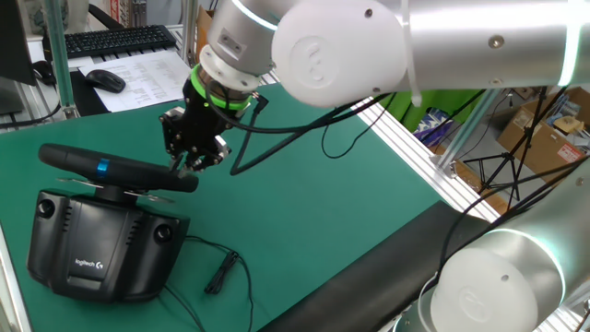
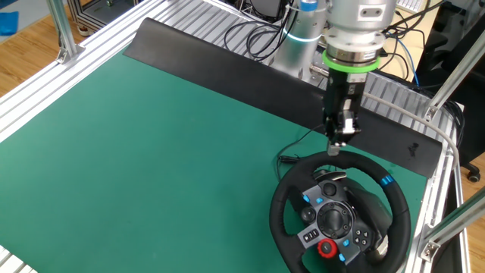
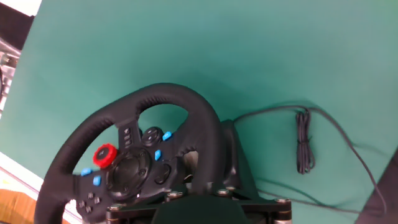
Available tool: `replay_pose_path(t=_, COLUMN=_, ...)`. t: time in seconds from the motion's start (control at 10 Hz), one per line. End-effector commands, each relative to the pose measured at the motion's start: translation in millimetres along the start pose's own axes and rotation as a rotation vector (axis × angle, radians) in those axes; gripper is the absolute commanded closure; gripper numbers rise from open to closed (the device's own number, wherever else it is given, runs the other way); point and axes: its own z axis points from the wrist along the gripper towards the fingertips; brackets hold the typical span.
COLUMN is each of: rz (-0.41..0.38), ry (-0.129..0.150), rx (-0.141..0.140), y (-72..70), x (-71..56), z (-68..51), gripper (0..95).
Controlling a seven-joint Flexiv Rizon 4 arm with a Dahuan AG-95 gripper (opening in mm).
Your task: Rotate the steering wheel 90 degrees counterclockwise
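The steering wheel (image 2: 282, 205) is a black rim with a blue stripe (image 2: 389, 182) and a hub of blue and red buttons. It sits on a black Logitech base (image 1: 92, 244). In one fixed view I see the rim (image 1: 74, 162) edge-on. My gripper (image 2: 337, 149) comes down on the far side of the rim, right of the stripe there, with its fingers (image 1: 189, 164) close to the rim's end. In the hand view the rim (image 3: 202, 149) runs down to the jaws at the bottom edge. The gripper looks shut and empty.
A thin black cable (image 3: 303, 143) with a bundled loop lies on the green mat (image 2: 151, 152) beside the base. A black strip and aluminium frame rails (image 2: 98, 45) border the mat. A keyboard (image 1: 115, 39) and mouse lie beyond the far edge.
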Motion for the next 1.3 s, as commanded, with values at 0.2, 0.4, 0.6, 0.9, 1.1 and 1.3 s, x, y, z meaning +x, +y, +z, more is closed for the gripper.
replay_pose_path(t=0.2, rz=-0.022, ry=0.006, rx=0.021, y=-0.3, x=5.3, z=-0.9, gripper=57.0)
replay_pose_path(t=0.4, rz=-0.032, ry=0.010, rx=0.032, y=-0.1, x=3.4, z=1.8, gripper=57.0)
replay_pose_path(t=0.6, rz=-0.033, ry=0.004, rx=0.027, y=0.7, x=3.5, z=8.6, gripper=57.0)
replay_pose_path(t=0.9, rz=-0.021, ry=-0.008, rx=0.026, y=1.2, x=3.9, z=14.0, gripper=57.0)
replay_pose_path(t=1.1, rz=-0.033, ry=-0.026, rx=0.035, y=1.6, x=4.2, z=18.8, gripper=57.0)
replay_pose_path(t=1.3, rz=-0.046, ry=-0.034, rx=0.041, y=1.7, x=3.9, z=20.5, gripper=76.0)
